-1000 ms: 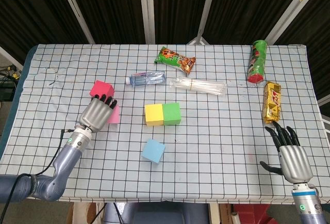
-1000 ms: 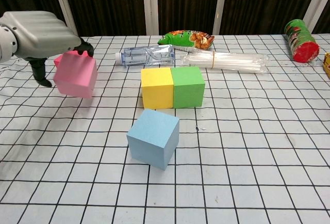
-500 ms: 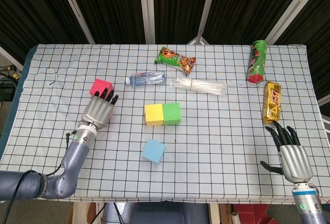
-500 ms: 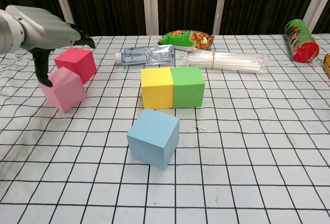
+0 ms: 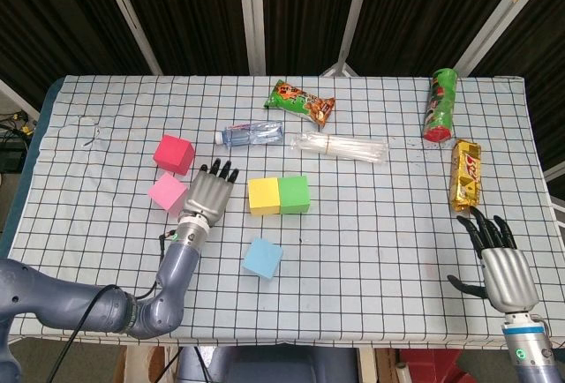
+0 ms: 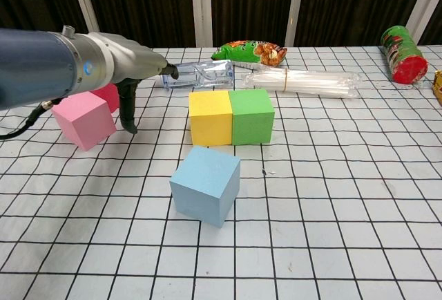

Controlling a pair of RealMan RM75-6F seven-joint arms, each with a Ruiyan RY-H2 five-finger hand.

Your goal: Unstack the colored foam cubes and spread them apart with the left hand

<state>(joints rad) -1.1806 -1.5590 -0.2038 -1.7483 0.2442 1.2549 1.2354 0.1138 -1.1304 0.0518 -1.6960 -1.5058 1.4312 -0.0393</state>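
The left hand has let go of the pink cube and moved toward 3 o'clock; it now hovers empty, fingers apart, between that cube and the yellow cube. The red cube sits at 12 o'clock of the pink one, largely hidden behind the arm in chest view. The right hand rests open, its wrist cut off by the frame.

Open cloth fills the lower right of the chest view. At centre the yellow cube touches the green cube. The water bottle and plastic sleeve bar the way behind them; the blue cube sits below.
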